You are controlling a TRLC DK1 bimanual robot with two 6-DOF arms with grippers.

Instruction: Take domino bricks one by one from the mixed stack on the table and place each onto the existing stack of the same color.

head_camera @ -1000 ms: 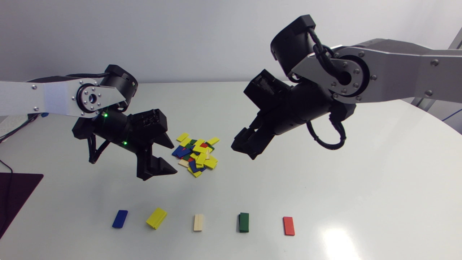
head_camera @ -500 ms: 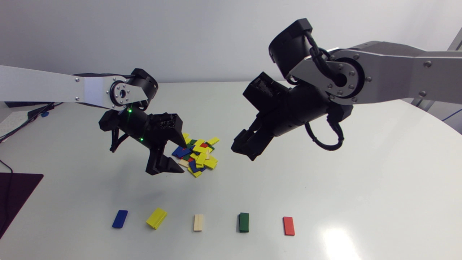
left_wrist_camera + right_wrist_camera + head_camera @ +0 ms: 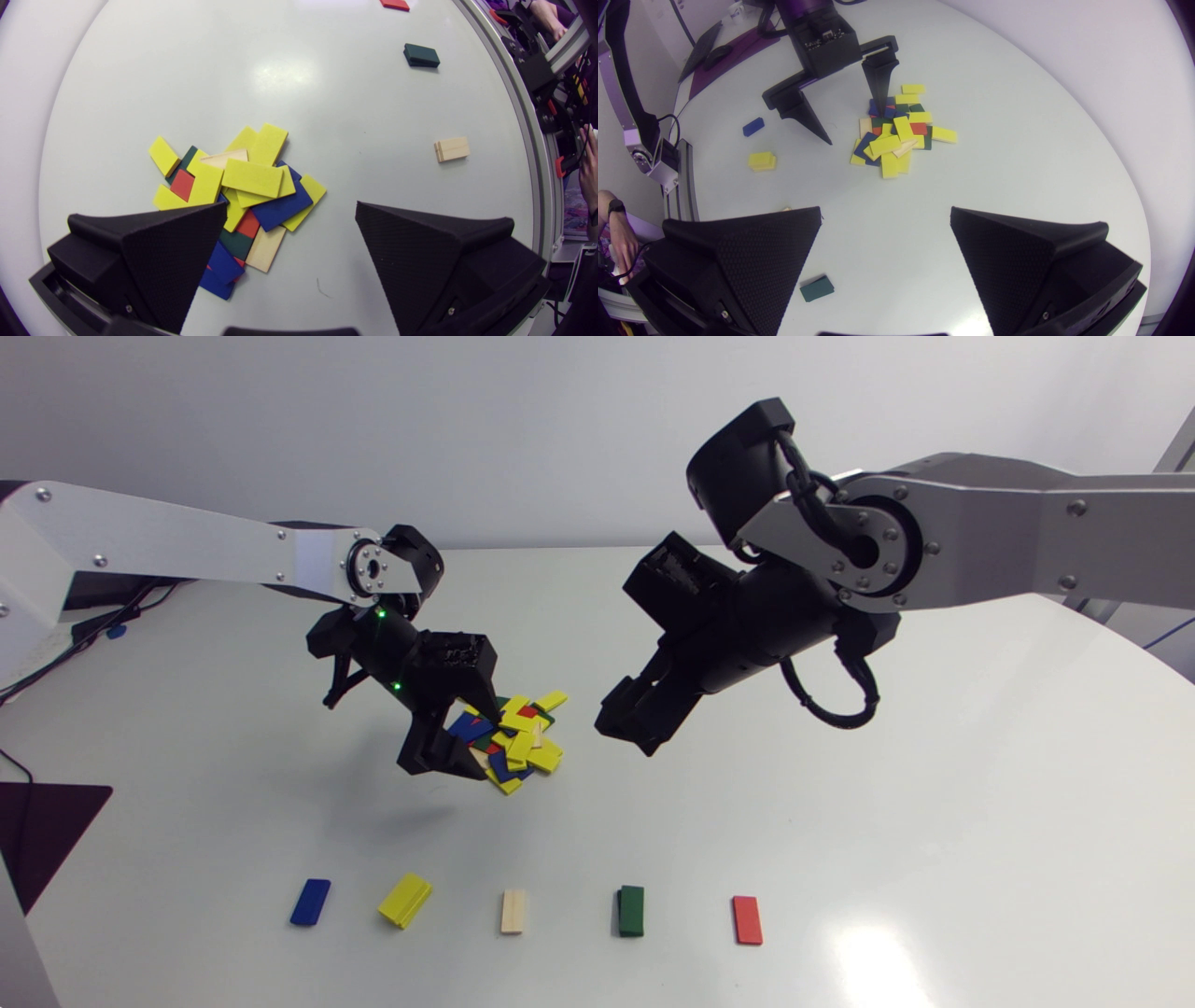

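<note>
Hovering at the nine o'clock edge of the mixed stack (image 3: 523, 739) on the desk (image 3: 934, 775), the left fingers (image 3: 437, 758) stand wide apart, gripping nothing. The right fingers (image 3: 639, 717) hang open at its three o'clock. Five sorted stacks (image 3: 513, 911) line up at six o'clock.

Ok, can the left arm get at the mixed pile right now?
Probably yes. The left hand hangs open at the edge of the pile, with nothing in between. The right hand is off to the other side, clear of it.
</note>
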